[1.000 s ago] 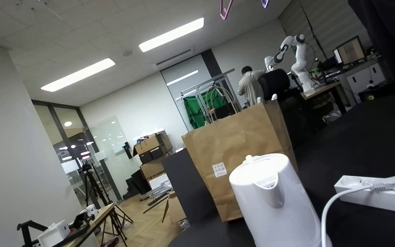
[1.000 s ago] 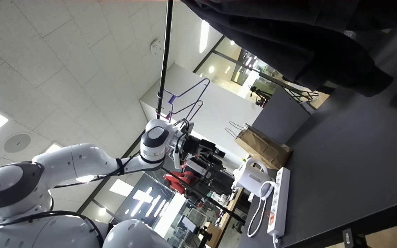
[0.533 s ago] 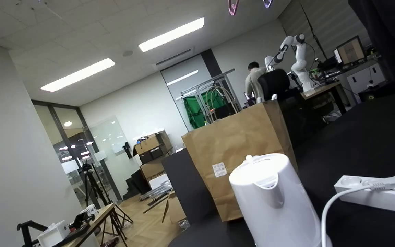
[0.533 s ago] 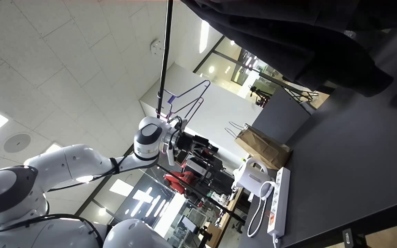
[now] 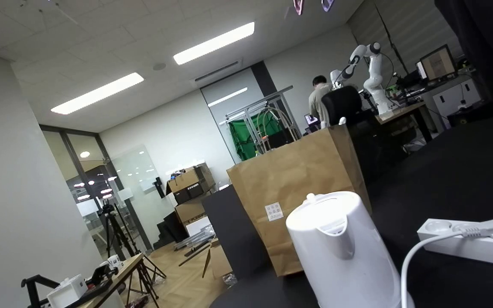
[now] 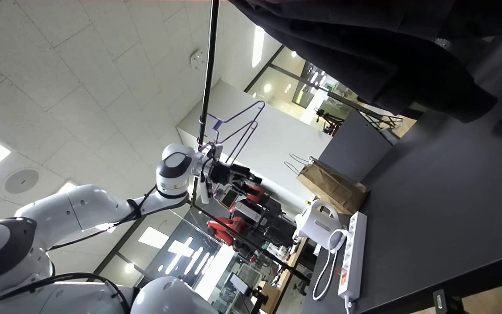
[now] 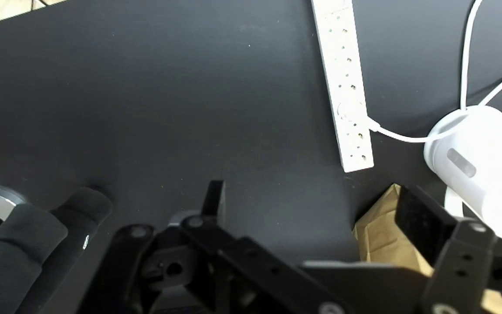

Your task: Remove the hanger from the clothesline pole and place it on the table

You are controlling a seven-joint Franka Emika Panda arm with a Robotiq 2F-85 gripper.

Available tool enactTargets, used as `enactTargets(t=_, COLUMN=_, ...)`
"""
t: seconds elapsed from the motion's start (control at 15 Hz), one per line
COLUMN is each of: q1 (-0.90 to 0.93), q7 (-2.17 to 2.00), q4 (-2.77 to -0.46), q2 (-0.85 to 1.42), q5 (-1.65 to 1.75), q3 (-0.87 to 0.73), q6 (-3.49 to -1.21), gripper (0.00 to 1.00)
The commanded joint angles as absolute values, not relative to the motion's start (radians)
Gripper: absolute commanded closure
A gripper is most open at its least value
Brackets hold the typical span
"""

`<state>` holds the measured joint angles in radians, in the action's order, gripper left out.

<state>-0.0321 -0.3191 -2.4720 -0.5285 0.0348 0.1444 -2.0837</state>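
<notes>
The purple hanger (image 6: 217, 125) hangs from the black pole (image 6: 208, 72) by its hook in an exterior view. Its lower tip (image 5: 327, 4) shows at the top edge in an exterior view. A pink hanger (image 5: 298, 6) hangs beside it. My gripper (image 6: 256, 185) is beyond and below the hangers in that view, apart from them, partly before the red machine. In the wrist view the gripper (image 7: 312, 203) is open with its fingers wide apart and nothing between them. The dark table (image 7: 233, 109) lies below; it also shows in an exterior view (image 6: 429, 192). No hanger shows in the wrist view.
A white kettle (image 7: 490, 170), a power strip (image 7: 342, 83) with a white cable (image 7: 408, 139) and a brown paper bag (image 7: 386, 226) stand on the table. A large black cloth (image 6: 355, 56) hangs over it. Dark rounded forms (image 7: 28, 244) fill the wrist view's lower left.
In an exterior view my arm and gripper have moved left and slightly up, away from the table. The hangers sway a little; the pink tip has shifted right. The gripper holds nothing now.
</notes>
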Motion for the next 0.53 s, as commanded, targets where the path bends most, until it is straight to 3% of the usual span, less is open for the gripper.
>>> enactTargets(t=0.0, q1=-0.012, q7=-0.298, q4=-2.424, q2=-0.529, q5=0.018, q3=0.128, q6=-2.030, gripper=0.00)
enactTargets(t=0.47, q1=-0.002, q7=-0.281, q4=-2.380, q2=-0.534, q5=0.022, q3=0.130, q6=-1.996, gripper=0.00)
